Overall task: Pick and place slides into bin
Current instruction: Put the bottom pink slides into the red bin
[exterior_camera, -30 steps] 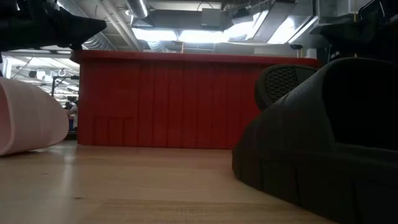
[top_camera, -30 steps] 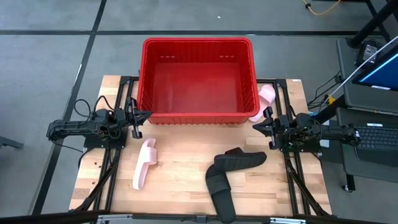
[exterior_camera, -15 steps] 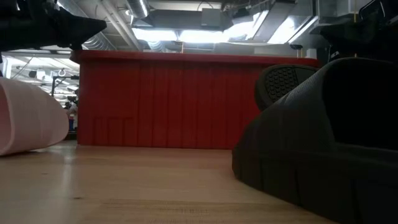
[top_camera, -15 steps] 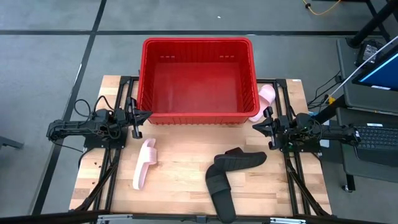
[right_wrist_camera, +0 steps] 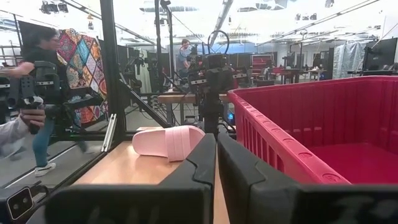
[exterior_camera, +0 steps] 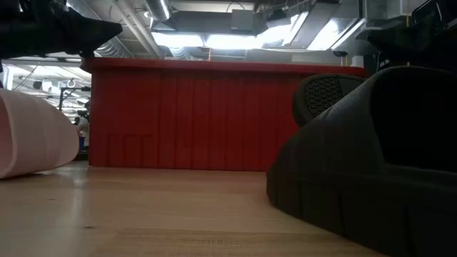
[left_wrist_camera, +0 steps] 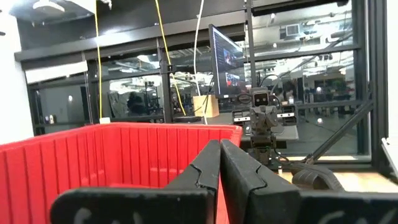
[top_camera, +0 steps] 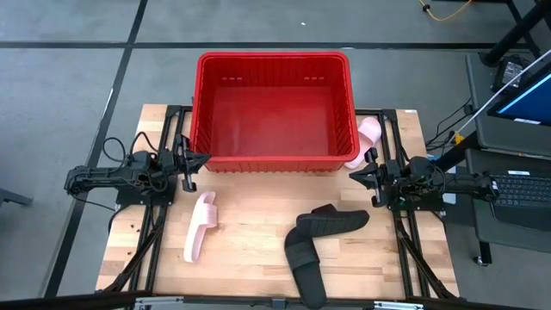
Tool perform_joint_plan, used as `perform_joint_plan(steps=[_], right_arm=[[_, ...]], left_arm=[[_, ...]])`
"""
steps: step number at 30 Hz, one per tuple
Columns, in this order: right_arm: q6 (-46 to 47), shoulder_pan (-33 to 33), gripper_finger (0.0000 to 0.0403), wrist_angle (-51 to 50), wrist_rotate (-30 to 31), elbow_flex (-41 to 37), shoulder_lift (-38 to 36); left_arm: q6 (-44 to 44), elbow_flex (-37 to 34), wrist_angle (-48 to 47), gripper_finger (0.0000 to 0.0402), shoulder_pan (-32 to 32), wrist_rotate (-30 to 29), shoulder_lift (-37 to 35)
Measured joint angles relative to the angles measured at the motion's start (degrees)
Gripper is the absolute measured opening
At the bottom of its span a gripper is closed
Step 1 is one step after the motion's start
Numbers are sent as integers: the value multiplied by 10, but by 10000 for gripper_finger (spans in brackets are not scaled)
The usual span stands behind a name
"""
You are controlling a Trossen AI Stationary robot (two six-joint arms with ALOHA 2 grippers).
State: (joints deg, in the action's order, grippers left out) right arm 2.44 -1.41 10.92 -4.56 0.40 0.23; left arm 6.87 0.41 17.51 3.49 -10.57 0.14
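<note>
The red bin point(top_camera: 274, 110) stands at the far end of the table point(top_camera: 250, 250) with nothing in it, and none of the 4 slides has gone in yet. 1 pale pink slide point(top_camera: 200, 226) lies on the table near the bin's front left corner. A 2nd pink slide point(top_camera: 367, 138) is tucked against the bin's right wall, partly hidden by it. The 2 black slides point(top_camera: 312, 245) lie in front of the bin toward its right, crossed, 1 resting over the other.

The left gripper point(top_camera: 189, 160) hangs just off the bin's front left corner, its fingers point(left_wrist_camera: 214, 165) pressed together and empty. The right gripper point(top_camera: 366, 172) sits just off the bin's front right corner, its fingers point(right_wrist_camera: 214, 155) likewise closed on nothing.

Risks from here, as a judgement:
- Both grippers sit close to the bin's walls, so a careless swing could knock or shove the bin.
- The crossed black slides are the awkward case: pinching the upper strap may drag the lower slide along or drop it off the table's front edge.
- The pink slide beside the bin's right wall leaves little room for fingers between it and the ribbed wall, so a descent there could jam against the bin.
- Closed fingers must spread before any descent, or they will simply push a slide away.
</note>
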Motion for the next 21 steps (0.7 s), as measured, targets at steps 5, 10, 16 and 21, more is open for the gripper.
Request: perform_joint_plan(steps=[5,10,16,21], right_arm=[[-3,0,21,0,0,0,0],[-27,0,21,0,4,0,0],[-28,0,21,-4,34,3,0],[-38,0,6,-11,53,45,21]], left_arm=[[-34,0,-1,7,0,0,0],[-28,0,4,6,0,0,0],[-12,37,-21,2,0,53,0],[-16,103,-115,2,0,62,6]])
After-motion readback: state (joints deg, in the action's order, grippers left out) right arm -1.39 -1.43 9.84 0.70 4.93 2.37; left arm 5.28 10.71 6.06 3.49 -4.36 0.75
